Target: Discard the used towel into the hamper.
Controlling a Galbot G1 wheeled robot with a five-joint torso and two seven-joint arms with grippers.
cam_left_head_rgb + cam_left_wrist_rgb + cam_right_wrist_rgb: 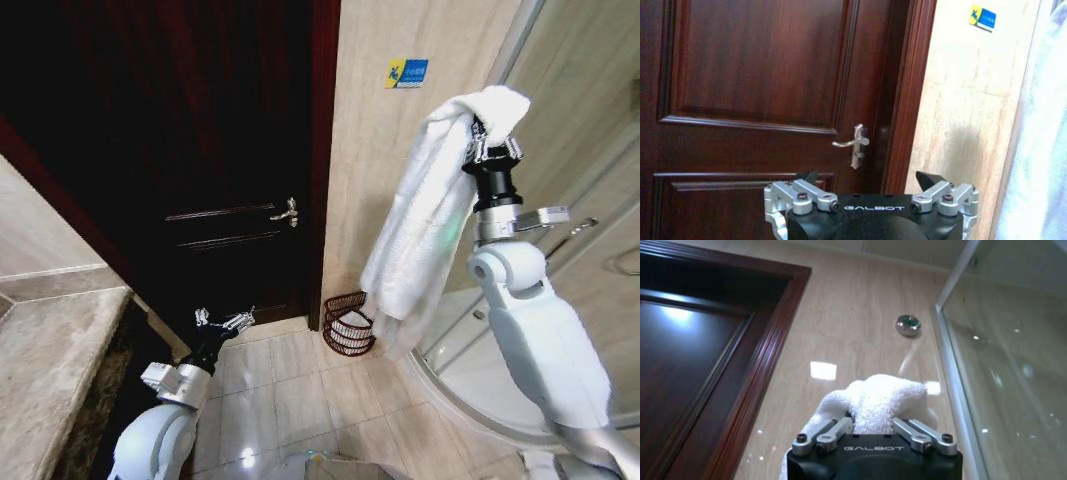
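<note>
arms: glossy white rounded shells, grey wrist blocks, black cylindrical cuffs | left gripper (870, 187): black body lettered GALBOT; silver links, dark screws; black fingertips | right gripper (873, 426): same black body, silver links, GALBOT lettering

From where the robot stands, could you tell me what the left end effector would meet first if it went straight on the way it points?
Most likely the dark wooden door. The open, empty left end effector faces it near the handle, with nothing visible between, though depth is unclear.

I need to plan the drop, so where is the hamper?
In the head view, the hamper sits on the floor against the wall, right of the door, below the hanging towel.
</note>
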